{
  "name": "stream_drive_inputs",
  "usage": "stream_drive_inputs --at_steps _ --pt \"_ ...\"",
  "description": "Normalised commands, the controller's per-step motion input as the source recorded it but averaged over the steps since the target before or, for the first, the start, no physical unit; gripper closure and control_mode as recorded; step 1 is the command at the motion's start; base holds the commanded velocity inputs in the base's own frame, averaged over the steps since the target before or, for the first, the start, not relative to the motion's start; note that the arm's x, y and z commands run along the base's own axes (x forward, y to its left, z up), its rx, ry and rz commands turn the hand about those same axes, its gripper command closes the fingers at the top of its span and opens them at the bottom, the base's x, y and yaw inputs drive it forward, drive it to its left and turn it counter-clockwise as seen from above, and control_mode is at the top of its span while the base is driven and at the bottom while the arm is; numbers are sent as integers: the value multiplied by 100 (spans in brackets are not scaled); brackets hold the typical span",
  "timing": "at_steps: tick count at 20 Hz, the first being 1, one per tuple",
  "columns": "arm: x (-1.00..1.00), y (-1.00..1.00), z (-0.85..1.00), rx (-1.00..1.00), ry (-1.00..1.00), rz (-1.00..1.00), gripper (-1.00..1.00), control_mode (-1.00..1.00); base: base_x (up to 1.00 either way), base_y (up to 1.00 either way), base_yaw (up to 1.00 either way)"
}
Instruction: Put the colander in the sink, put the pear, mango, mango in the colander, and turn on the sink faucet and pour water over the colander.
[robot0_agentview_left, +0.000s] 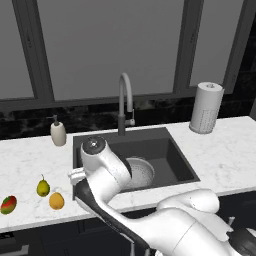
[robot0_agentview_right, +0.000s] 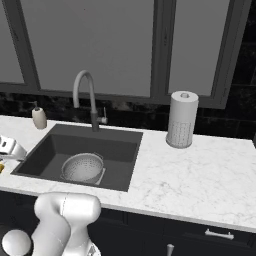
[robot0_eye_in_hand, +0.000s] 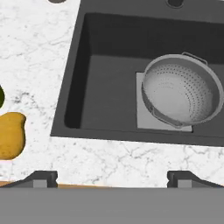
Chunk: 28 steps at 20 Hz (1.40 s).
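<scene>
The colander (robot0_eye_in_hand: 181, 89) sits upright and empty on the lighter plate at the bottom of the sink (robot0_eye_in_hand: 87, 87), also seen as colander (robot0_agentview_right: 82, 166) and, half hidden behind my arm, colander (robot0_agentview_left: 144, 172). On the counter left of the sink lie the pear (robot0_agentview_left: 43, 187), the orange-yellow mango (robot0_agentview_left: 56, 200) and the red-green mango (robot0_agentview_left: 8, 204). In the hand view the orange mango (robot0_eye_in_hand: 9, 134) shows at the left edge. My gripper (robot0_eye_in_hand: 112, 179) hovers open above the counter strip at the sink's front left, nothing between its fingertips. The faucet (robot0_agentview_left: 125, 100) stands behind the sink, no water running.
A white soap pump bottle (robot0_agentview_left: 58, 133) stands at the back left of the sink. A paper towel roll (robot0_agentview_left: 206, 107) stands at the back right. Marble counter (robot0_agentview_right: 200, 175) stretches to the right of the sink. Windows rise behind the counter.
</scene>
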Motion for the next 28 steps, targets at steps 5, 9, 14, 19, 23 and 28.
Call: stream_drive_inputs --at_steps 5,9,14,19,23,28 --pt "0 55 -14 17 14 20 -100 -100 0 0 0" --pt "7 41 -18 18 18 4 -100 -100 0 0 0" --pt "0 41 -34 11 3 1 -100 -100 0 0 0" --pt "7 31 -17 1 13 0 -100 -100 0 0 0" --pt "3 32 -9 -6 14 -3 -100 -100 0 0 0" --pt "4 23 -15 -6 17 -1 -100 -100 0 0 0"
